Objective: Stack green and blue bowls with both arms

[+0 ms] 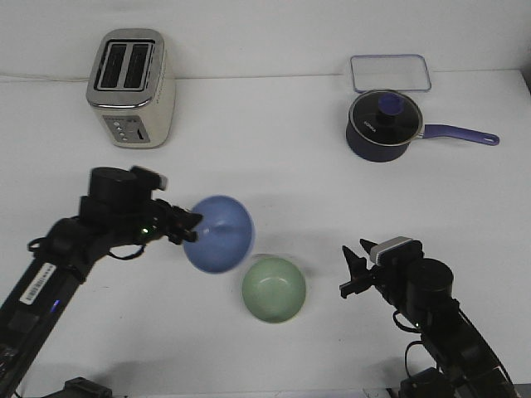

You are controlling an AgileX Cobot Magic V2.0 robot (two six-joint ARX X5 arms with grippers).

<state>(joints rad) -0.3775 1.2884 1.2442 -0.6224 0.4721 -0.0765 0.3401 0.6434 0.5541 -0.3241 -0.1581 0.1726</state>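
The blue bowl (219, 233) is held tilted above the table by my left gripper (189, 225), which is shut on its left rim. Its open side faces right and toward me. The green bowl (274, 289) sits upright on the white table just below and right of the blue bowl, and the two look apart. My right gripper (355, 269) is open and empty, a short way right of the green bowl, its fingers pointing left.
A cream and chrome toaster (129, 88) stands at the back left. A dark navy saucepan (382, 126) with a lid and a purple handle sits at the back right, with a clear rectangular lid (390, 72) behind it.
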